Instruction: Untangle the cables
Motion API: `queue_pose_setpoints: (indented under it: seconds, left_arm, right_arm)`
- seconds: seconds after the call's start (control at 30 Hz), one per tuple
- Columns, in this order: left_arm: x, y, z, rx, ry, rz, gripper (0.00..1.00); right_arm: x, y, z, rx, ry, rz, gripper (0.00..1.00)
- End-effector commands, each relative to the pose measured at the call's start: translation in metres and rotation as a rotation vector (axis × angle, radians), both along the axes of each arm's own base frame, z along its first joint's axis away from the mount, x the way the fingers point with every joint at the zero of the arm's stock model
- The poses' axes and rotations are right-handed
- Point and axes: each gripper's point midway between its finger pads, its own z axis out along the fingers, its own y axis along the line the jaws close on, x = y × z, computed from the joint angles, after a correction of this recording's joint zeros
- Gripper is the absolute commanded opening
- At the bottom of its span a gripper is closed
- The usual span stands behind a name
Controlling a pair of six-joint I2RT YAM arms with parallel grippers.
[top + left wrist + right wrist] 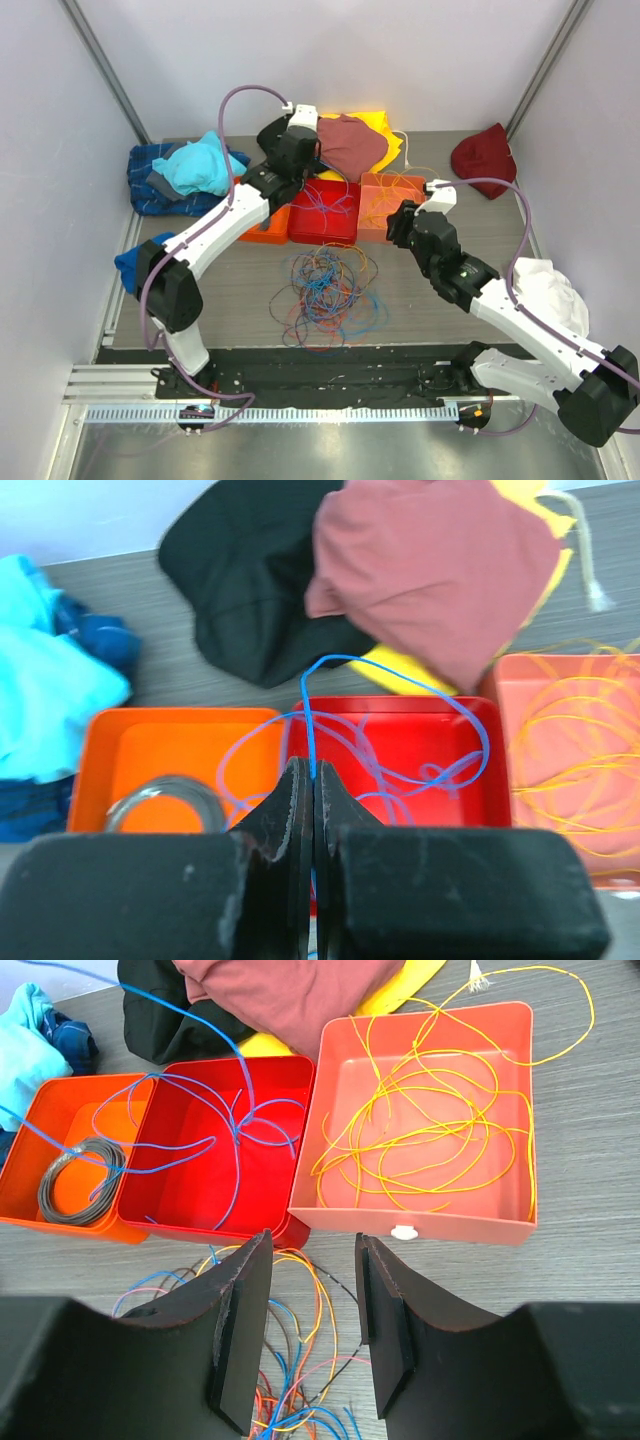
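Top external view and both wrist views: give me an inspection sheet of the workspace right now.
Surface: grey table, no spills seen.
Job's things: tangled cables loose on the table; blue cable over red tray; yellow cables in salmon tray; grey coil in orange tray.
Clutter: cyan cloth, mauve cloth, white cloth, lying around the trays.
End effectors: left end effector shut on the blue cable; right end effector open, empty.
Cables: purple hoses, clear of the tangle.
Surroundings: white walls, metal rail.
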Motion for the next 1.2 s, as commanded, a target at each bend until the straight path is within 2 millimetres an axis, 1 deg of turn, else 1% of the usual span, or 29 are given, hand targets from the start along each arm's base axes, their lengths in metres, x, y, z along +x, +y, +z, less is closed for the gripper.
queue_pose_setpoints:
  seconds: [0.0,0.1,0.17,0.2,0.3,0.33,0.4,0.43,0.47,0.5,0.53,0.6,0.63,0.67,0.7,0.73,0.77,0.8,0.83,0.87,0.9,0.93,0.97,1.03,1.07,1.1,1.17]
  left_arm:
    - [0.001,0.019,-0.017,0.102,0.04,0.061,0.0]
    - [0.001,0.012,-0.049,0.113,0.095,0.037,0.0]
    - [0.002,0.006,-0.062,0.102,0.122,0.019,0.0]
    - [0.004,0.002,-0.072,0.107,0.138,0.01,0.0]
    - [0.005,-0.01,-0.089,0.083,0.17,-0.022,0.0]
    - [0.007,-0.014,-0.1,0.087,0.19,-0.028,0.0]
    - [0.009,-0.02,-0.109,0.078,0.208,-0.043,0.0]
    - [0.01,-0.023,-0.124,0.089,0.236,-0.048,0.0]
    - [0.01,-0.026,-0.127,0.082,0.247,-0.059,0.0]
    - [0.011,-0.028,-0.134,0.081,0.259,-0.061,0.0]
    - [0.01,-0.03,-0.147,0.093,0.285,-0.065,0.0]
    - [0.012,-0.033,-0.155,0.093,0.301,-0.07,0.0]
    - [0.012,-0.033,-0.164,0.104,0.316,-0.07,0.0]
    - [0.013,-0.033,-0.168,0.109,0.321,-0.066,0.0]
    - [0.016,-0.034,-0.164,0.11,0.316,-0.061,0.19]
    - [0.017,-0.034,-0.164,0.114,0.317,-0.057,0.35]
    - [0.018,-0.033,-0.157,0.108,0.305,-0.052,0.48]
    - [0.016,-0.031,-0.152,0.105,0.293,-0.05,0.81]
    - [0.017,-0.03,-0.144,0.101,0.271,-0.046,0.99]
    - [0.019,-0.03,-0.116,0.066,0.207,-0.047,1.0]
    - [0.019,-0.028,-0.106,0.056,0.182,-0.045,1.0]
    - [0.017,-0.024,-0.099,0.063,0.163,-0.04,1.0]
    - [0.015,-0.022,-0.072,0.036,0.114,-0.039,1.0]
    - [0.012,-0.017,-0.052,0.022,0.077,-0.036,1.0]
    - [0.009,-0.014,-0.031,0.0,0.04,-0.036,1.0]
    - [0.006,-0.012,-0.023,-0.007,0.027,-0.037,1.0]
    - [0.0,-0.007,-0.013,-0.018,0.011,-0.023,1.0]
  right_arm:
    - [-0.001,0.0,0.013,0.041,-0.045,-0.006,0.46]
    - [-0.002,0.0,0.011,0.041,-0.04,-0.003,0.47]
    - [-0.002,0.0,0.009,0.037,-0.036,-0.003,0.46]
    - [-0.002,-0.001,0.009,0.037,-0.037,-0.005,0.46]
    - [-0.002,-0.001,0.006,0.033,-0.031,-0.008,0.47]
    - [-0.003,-0.001,0.005,0.032,-0.029,-0.008,0.46]
    - [-0.002,-0.001,0.003,0.03,-0.025,-0.008,0.47]
    - [-0.002,0.0,0.002,0.027,-0.022,-0.008,0.46]
    - [-0.001,0.0,0.001,0.022,-0.021,-0.007,0.47]
    - [-0.001,-0.001,0.001,0.02,-0.02,-0.009,0.46]
    - [0.0,-0.001,0.0,0.017,-0.018,-0.011,0.46]
    - [0.0,0.0,-0.001,0.015,-0.017,-0.009,0.46]
    - [0.001,0.001,-0.001,0.013,-0.014,-0.008,0.46]
    - [0.001,0.002,-0.002,0.014,-0.013,-0.007,0.46]
    - [0.001,0.002,-0.003,0.011,-0.01,-0.003,0.46]
    - [0.002,0.003,-0.003,0.012,-0.01,-0.002,0.47]
    - [0.002,0.003,-0.005,0.009,-0.005,-0.002,0.46]
    - [0.002,0.003,-0.005,0.009,-0.005,-0.004,0.47]
    - [0.002,0.002,-0.005,0.01,-0.006,-0.005,0.46]
    - [0.002,0.003,-0.004,0.011,-0.007,-0.004,0.47]
    - [0.002,0.002,-0.006,0.01,-0.005,-0.006,0.46]
    - [0.002,0.003,-0.006,0.013,-0.004,-0.003,0.46]
    - [0.002,0.004,-0.007,0.014,-0.002,-0.001,0.46]
    - [0.002,0.004,-0.008,0.02,-0.002,0.001,0.46]
    - [0.002,0.006,-0.009,0.021,0.0,0.005,0.47]
    - [0.002,0.006,-0.009,0.024,0.001,0.005,0.46]
    - [0.002,0.007,-0.008,0.029,0.0,0.009,0.47]
